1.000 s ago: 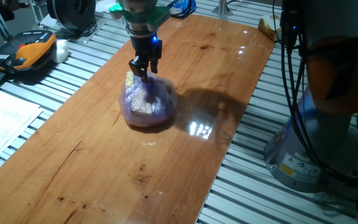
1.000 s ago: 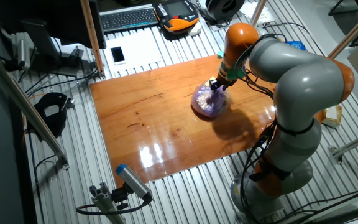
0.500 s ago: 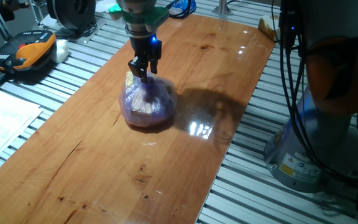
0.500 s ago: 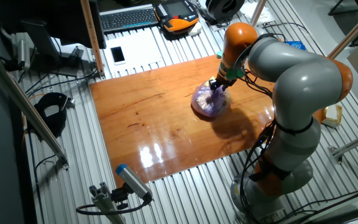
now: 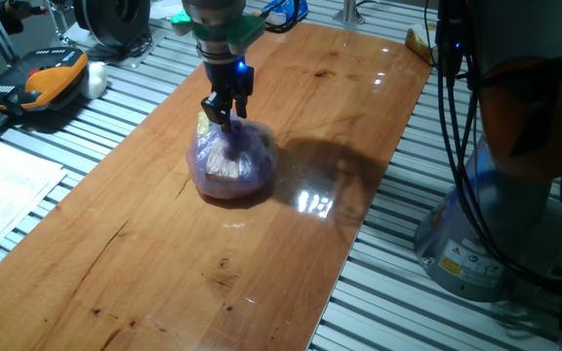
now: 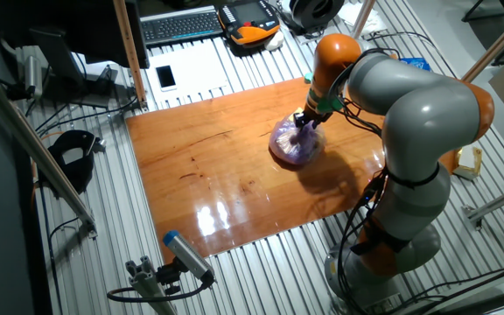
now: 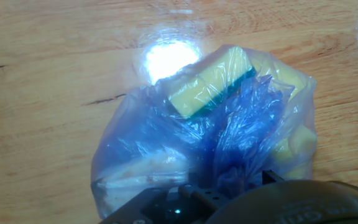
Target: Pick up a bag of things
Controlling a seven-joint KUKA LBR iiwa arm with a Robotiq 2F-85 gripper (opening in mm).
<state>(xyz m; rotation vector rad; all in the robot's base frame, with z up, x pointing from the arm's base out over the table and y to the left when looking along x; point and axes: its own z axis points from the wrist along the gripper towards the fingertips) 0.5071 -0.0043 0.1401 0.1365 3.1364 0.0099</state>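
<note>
The bag of things [image 5: 230,161] is a roundish translucent purple plastic bag resting on the wooden table [image 5: 291,244]. Yellow sponges with green edges show through it in the hand view [image 7: 210,81]. My gripper [image 5: 224,115] stands straight above the bag, its fingers part open around the gathered plastic at the top. In the other fixed view the bag [image 6: 294,142] sits under the gripper [image 6: 305,120] near the table's far edge. In the hand view the bunched plastic [image 7: 241,143] runs up between the fingers at the bottom of the frame.
The arm's grey and orange base [image 5: 515,195] stands off the table's right side. An orange and black device [image 5: 52,78] and a white object [image 5: 96,78] lie on the slatted bench to the left. A keyboard [image 6: 182,26] and a phone [image 6: 165,77] lie beyond the table.
The gripper has shifted very slightly downward on the bag's top. The bag's body still looks the same on the table.
</note>
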